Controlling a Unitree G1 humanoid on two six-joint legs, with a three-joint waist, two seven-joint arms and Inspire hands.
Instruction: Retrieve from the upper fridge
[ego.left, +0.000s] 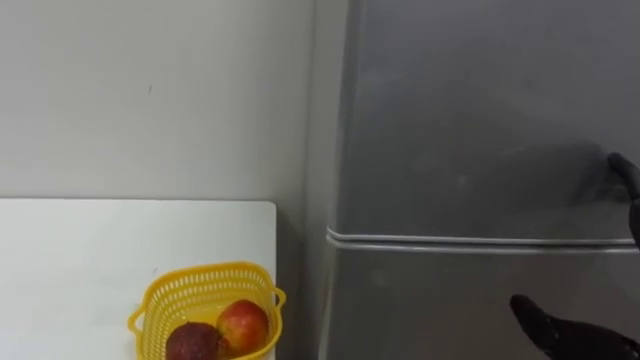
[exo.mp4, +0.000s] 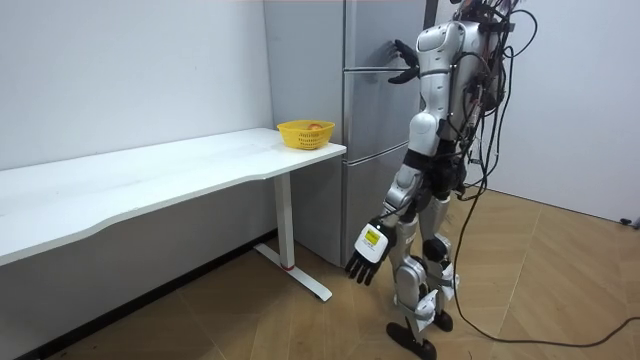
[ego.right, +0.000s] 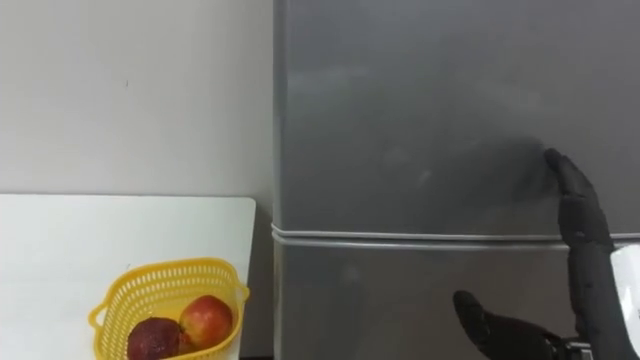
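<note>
Right eye view: right hand, fingers spread and holding nothing, is raised at the closed upper fridge door, just above the level seam; the item to fetch is presumably hidden behind it; left hand hangs relaxed, well away.

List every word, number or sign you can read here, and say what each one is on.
No text can be read.
The fridge, basket and table: no print shows.
The tag on the back of the left hand: any marks are too small to read.
</note>
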